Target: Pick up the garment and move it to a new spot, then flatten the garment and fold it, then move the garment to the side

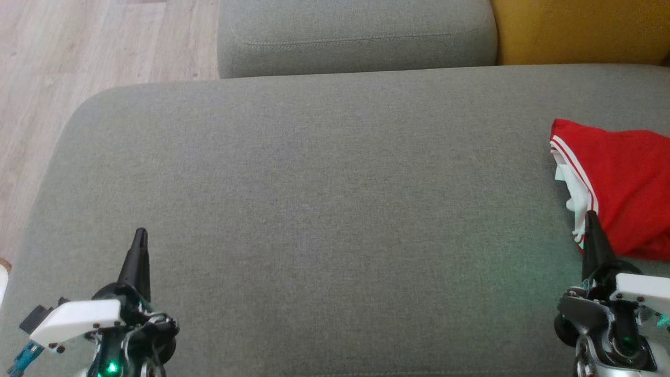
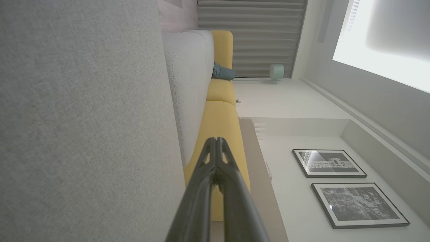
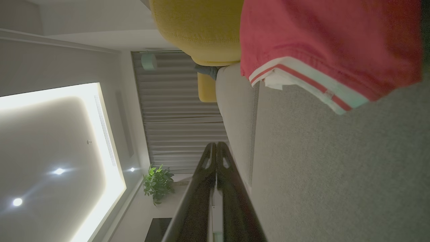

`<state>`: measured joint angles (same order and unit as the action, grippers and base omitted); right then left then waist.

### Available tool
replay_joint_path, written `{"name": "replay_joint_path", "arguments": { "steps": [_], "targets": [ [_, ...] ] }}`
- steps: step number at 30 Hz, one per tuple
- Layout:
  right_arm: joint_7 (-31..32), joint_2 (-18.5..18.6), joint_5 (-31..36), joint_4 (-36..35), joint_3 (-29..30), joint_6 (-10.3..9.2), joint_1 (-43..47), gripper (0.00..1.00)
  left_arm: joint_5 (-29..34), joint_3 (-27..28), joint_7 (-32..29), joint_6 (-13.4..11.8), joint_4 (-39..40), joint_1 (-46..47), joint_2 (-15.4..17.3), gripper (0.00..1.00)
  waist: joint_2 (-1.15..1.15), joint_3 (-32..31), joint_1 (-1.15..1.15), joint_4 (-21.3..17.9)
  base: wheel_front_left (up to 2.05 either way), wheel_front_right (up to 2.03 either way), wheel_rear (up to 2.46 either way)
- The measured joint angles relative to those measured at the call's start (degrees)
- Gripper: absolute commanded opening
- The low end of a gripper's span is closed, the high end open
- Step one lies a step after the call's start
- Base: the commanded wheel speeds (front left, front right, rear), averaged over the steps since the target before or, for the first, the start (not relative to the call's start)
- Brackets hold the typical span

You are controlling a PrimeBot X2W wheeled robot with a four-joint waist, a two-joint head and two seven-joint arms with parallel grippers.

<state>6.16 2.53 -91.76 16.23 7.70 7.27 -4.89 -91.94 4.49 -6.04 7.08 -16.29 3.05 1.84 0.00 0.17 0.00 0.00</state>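
Surface: a wide grey seat (image 1: pixel 314 209) of woven cloth, smooth, with a rounded corner at the far left
Behind it: a grey back cushion (image 1: pixel 356 36) with a stitched seam, and a yellow cushion (image 1: pixel 576 29) just beside it on the right
Floor: the floor (image 1: pixel 78 52) is pale wood planks, left of the seat
Garment: the garment (image 1: pixel 623 178), red with a white hem that carries a red stripe, lies rumpled on the seat at the right edge of the head view and runs out of frame; a white inner layer shows at its left side
Left gripper: the left gripper (image 1: pixel 140 235) sits low left over the seat, fingers pressed together on nothing, well apart from the garment
Right gripper: the right gripper (image 1: pixel 590 217) sits low right, fingers closed tip to tip on nothing; in the head view its tip overlaps the garment's near hem, while its wrist view shows the cloth off to one side with bare seat between
Room, left wrist view: a grey pleated curtain (image 2: pixel 252 33), a small mint-green lamp (image 2: pixel 276 72) near it, a teal bundle (image 2: pixel 222 72) on the yellow part of the sofa, two black-framed prints (image 2: pixel 329 163) on a white wall, a brightly lit ceiling (image 2: pixel 386 43)
Room, right wrist view: a leafy plant (image 3: pixel 158 183) beside the curtain, a glowing recess and small spotlights (image 3: pixel 58 171) in the ceiling
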Motion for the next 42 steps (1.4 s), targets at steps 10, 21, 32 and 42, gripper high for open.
{"name": "replay_joint_path", "arguments": {
  "steps": [10, 21, 32, 42],
  "targets": [
    [0.0, 0.0, 0.0, 0.0, 0.0, 0.0, 0.0, 0.0, 0.0, 0.0, 0.0, 0.0, 0.0, 0.0, 0.0, 0.0, 0.0, 0.0, 0.0, 0.0, 0.0, 0.0, 0.0],
    [0.0, 0.0, 0.0, 0.0, 0.0, 0.0, 0.0, 0.0, 0.0, 0.01, 0.0, 0.0, 0.0, 0.0, 0.0, 0.0, 0.0, 0.0, 0.0, 0.0, 0.0, 0.0, 0.0],
    [0.0, 0.0, 0.0, 0.0, 0.0, 0.0, 0.0, 0.0, 0.0, 0.01, 0.0, 0.0, 0.0, 0.0, 0.0, 0.0, 0.0, 0.0, 0.0, 0.0, 0.0, 0.0, 0.0],
    [0.0, 0.0, 0.0, 0.0, 0.0, 0.0, 0.0, 0.0, 0.0, 0.01, 0.0, 0.0, 0.0, 0.0, 0.0, 0.0, 0.0, 0.0, 0.0, 0.0, 0.0, 0.0, 0.0]
  ]
}}
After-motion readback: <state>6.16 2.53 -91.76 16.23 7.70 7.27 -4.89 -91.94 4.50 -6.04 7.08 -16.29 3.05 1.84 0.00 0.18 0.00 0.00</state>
